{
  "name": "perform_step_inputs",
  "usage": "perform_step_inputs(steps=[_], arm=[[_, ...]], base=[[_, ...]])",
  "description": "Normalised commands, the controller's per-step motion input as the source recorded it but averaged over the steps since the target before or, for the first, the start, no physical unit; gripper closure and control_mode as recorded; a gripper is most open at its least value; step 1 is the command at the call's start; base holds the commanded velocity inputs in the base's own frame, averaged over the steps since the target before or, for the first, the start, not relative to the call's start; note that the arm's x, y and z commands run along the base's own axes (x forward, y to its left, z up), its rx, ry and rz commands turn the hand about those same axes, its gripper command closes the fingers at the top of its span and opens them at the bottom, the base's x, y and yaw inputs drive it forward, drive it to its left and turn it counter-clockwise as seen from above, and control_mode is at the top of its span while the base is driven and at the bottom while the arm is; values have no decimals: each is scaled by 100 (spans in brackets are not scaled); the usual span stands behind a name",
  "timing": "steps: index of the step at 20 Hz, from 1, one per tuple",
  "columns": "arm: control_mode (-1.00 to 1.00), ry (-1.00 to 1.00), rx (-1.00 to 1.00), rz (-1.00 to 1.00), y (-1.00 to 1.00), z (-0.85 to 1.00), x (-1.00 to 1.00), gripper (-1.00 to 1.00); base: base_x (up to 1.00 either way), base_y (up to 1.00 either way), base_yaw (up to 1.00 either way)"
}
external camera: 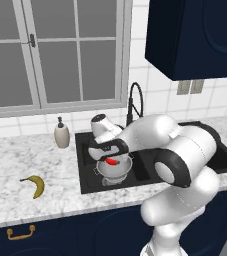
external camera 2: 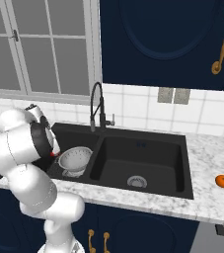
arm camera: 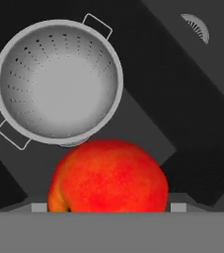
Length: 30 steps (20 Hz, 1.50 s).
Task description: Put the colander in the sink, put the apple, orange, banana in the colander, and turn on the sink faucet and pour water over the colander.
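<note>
Hand view: the apple [arm camera: 108,177] fills the low middle, right by the camera, with the colander [arm camera: 58,81] past it and up to the left.
Sink [external camera 2: 175,163]: black, hard, with two basins. It sits in the white stone counter [external camera: 15,160].
Sink faucet [external camera 2: 97,106]: tall, black, stiff. It stands at the back, by the wall between the two basins. No water runs from it.
Colander place: it sits in one basin of the sink, mouth up. Nothing is inside it yet.
Colander feel: shiny metal, hard, light, I think. It could slide on the sink floor if bumped. Its two little handles are the best spots to hold.
Banana [external camera: 34,185]: yellow, curved, soft. It lies on the counter, well apart from the sink, on the soap bottle [external camera: 61,133] side. I would hold it across the middle and not squeeze hard.
Apple feel: red, round, smooth, firm. It can slip or roll, so the grip should cross its widest part.
Apple place: it is between the fingers, above the near rim of the colander, not yet over the middle.
Orange [external camera 2: 223,181]: small and round, so it can roll. It lies on the counter past the other basin, far from the colander.
Gripper [external camera: 113,161]: the fingers stand wide and are clamped on the apple, one on each side.
Next, I think: move a bit more over the bowl, then let go low so the apple does not bounce out.
</note>
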Motion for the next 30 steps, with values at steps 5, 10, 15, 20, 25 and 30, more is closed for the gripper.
perform_step_inputs(steps=[5,10,15,20,25,30], arm=[[-100,13,0,-5,-3,-54,75,100],[-100,10,-2,-5,0,-48,73,100],[-100,6,-6,-5,0,-61,66,100],[-100,1,-10,-6,0,-60,40,100],[-100,1,-10,-8,-14,-55,22,100],[-100,1,-5,-6,-26,-43,22,100]], base=[[0,0,0],[0,0,0],[0,0,0],[0,0,0],[0,0,0],[0,0,0]])
